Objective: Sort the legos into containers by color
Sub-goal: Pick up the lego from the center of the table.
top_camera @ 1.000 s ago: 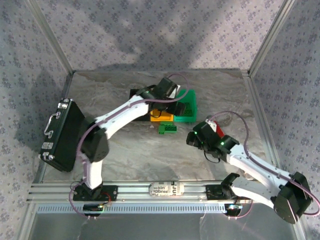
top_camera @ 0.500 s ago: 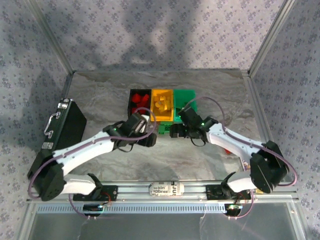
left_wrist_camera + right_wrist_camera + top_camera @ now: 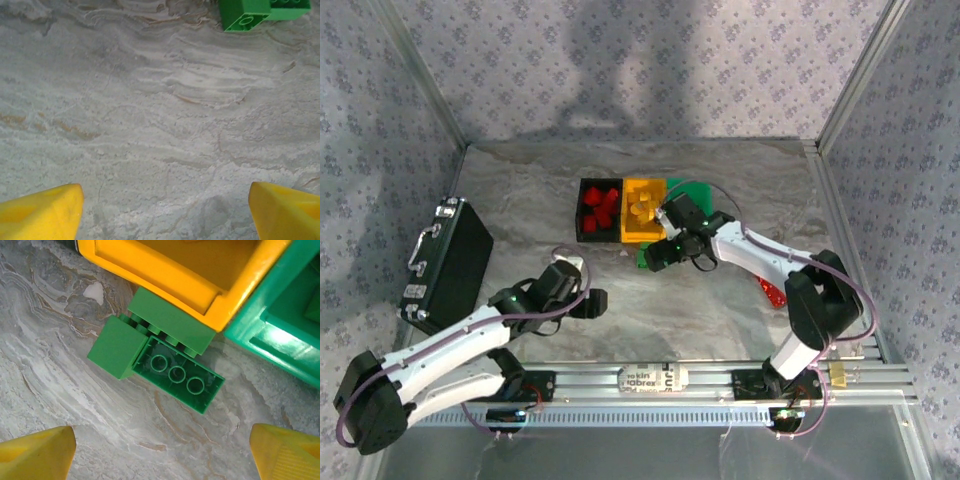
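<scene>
Three green legos (image 3: 177,374) lie clustered on the table against the front of the yellow-orange bin (image 3: 165,265): one upside down, one studded, one small block. My right gripper (image 3: 160,450) hovers open just above them, with nothing between its yellow fingertips (image 3: 37,450). In the top view the right gripper (image 3: 658,254) sits over the green legos (image 3: 642,263). The black bin (image 3: 582,212) holds red legos (image 3: 600,205), the yellow-orange bin (image 3: 626,236) holds yellow ones, and the green bin (image 3: 702,190) is partly hidden by the arm. My left gripper (image 3: 592,303) is open over bare table, with a green lego (image 3: 260,12) far ahead.
A large black case (image 3: 445,265) with latches stands at the left edge. A flat red strip (image 3: 772,292) lies to the right under the right arm. The green bin's wall (image 3: 280,315) stands close on the right of the right gripper. Aluminium rails bound the near edge.
The left arm has drawn back from the bins to the near left of the table. The right arm has swung left to the green legos in front of the yellow-orange bin, its jaws opening wider.
</scene>
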Robot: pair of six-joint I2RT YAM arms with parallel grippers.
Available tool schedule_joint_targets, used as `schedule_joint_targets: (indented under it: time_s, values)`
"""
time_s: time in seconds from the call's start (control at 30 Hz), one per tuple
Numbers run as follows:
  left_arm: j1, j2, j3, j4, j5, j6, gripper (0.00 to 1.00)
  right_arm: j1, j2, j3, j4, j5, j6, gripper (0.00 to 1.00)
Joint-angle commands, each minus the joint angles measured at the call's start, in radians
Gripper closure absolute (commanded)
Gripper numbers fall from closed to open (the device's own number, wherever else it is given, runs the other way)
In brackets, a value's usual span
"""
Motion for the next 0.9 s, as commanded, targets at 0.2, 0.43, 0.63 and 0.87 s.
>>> schedule_joint_targets:
  time_s: [0.2,0.43,0.63,0.87]
  values:
    - [-0.008,-0.076,-0.064,-0.011,-0.006,-0.057,0.15,-0.003,0.13,0.149,-0.123,0.009,-0.136,0.11]
    - [-0.008,-0.107,-0.087,-0.021,-0.014,-0.059,0.15,0.012,0.208,0.192,-0.183,0.01,-0.188,0.16]
    - [-0.008,-0.098,-0.087,-0.012,-0.012,-0.057,0.15,0.023,0.248,0.2,-0.198,0.051,-0.274,0.17]
    - [-0.008,-0.096,-0.086,-0.015,-0.014,-0.059,0.15,0.033,0.295,0.237,-0.19,0.144,-0.302,0.16]
